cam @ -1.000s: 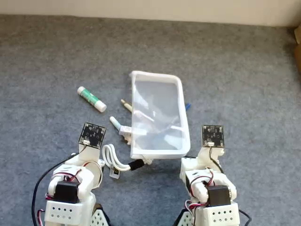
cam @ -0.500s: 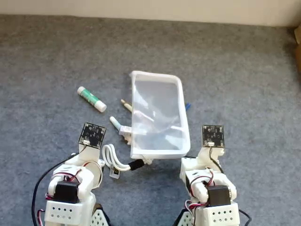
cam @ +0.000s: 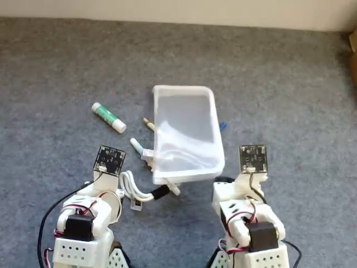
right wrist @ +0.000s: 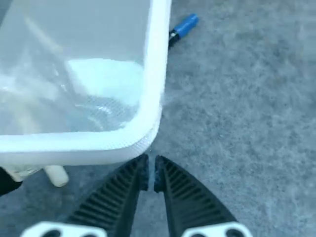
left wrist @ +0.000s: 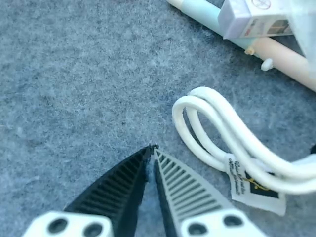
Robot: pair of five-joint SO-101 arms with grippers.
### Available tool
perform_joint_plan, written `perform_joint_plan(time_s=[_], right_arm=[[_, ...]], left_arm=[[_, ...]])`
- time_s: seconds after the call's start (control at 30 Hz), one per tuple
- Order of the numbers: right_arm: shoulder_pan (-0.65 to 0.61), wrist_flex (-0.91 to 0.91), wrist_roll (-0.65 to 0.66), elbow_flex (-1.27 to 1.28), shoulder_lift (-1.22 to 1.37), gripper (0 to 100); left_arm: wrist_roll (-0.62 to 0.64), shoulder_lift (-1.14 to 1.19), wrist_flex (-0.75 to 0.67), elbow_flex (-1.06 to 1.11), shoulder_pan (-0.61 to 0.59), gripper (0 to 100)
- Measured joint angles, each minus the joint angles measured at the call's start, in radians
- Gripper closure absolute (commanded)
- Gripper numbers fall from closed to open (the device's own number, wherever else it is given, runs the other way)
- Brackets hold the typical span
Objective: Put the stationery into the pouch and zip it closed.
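Now, pouch (cam: pixel 213 125) (right wrist: pixel 157 64): we see it lying on the carpet (cam: pixel 279 84) ahead of and between the two arms, its near edge raised a little. It is translucent with a white rim, and pale shapes show through it. We cannot tell whether they lie in it or under it.
Left gripper (left wrist: pixel 150 149): clenched, the tips meeting with nothing between them. It hangs over bare carpet off the pouch's near corner on the left arm's side.
Right gripper (right wrist: pixel 148 168): drawn together to a thin slit and holding nothing. Its tips sit just beside the pouch's near corner on the right arm's side, and we cannot tell whether they touch the rim.
Cable (cam: pixel 134 191) (left wrist: pixel 222 138): a white folded loop with a tag, just off the pouch's near edge. It lies close to the left gripper but apart from it.
Pen (cam: pixel 136 146) (left wrist: pixel 207 12): pale blue, beside the pouch on the left arm's side, running in under its edge.
Box (cam: pixel 148 154) (left wrist: pixel 252 17): small and white, lying against the pen at the pouch's rim.
Pencil (cam: pixel 149 124): beige, farther along that same side, one end under the pouch.
Glue stick (cam: pixel 109 118): white and green, well apart from the pouch, beyond the pencil.
Blue cap (cam: pixel 222 126) (right wrist: pixel 185 25): peeping out from the pouch's edge on the right arm's side.
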Motion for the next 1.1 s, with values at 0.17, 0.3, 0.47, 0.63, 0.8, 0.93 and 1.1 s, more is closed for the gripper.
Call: perform_joint_plan(time_s=[0.17, 0.3, 0.47, 0.63, 0.8, 0.93, 1.1], right_arm=[[-0.164, 0.026, -0.068, -0.074, -0.011, 96.9], [-0.216, 0.006, -0.075, -0.080, -0.011, 99.5], [-0.219, -0.028, -0.075, -0.080, 0.020, 99.4], [-0.226, -0.028, -0.110, -0.170, 0.198, 99.4], [-0.229, 0.077, -0.133, -0.439, 0.489, 99.4], [-0.259, 0.170, -0.133, -0.621, 0.729, 99.4], [-0.354, 0.176, -0.140, -0.641, 0.887, 99.4]], left_arm=[[0.000, 0.000, 0.000, 0.000, 0.000, 99], [0.000, 0.000, 0.000, 0.000, 0.000, 99], [0.000, 0.000, 0.000, 0.000, 0.000, 99], [0.000, 0.000, 0.000, 0.000, 0.000, 99], [0.000, 0.000, 0.000, 0.000, 0.000, 99], [0.000, 0.000, 0.000, 0.000, 0.000, 99], [0.000, 0.000, 0.000, 0.000, 0.000, 99]])
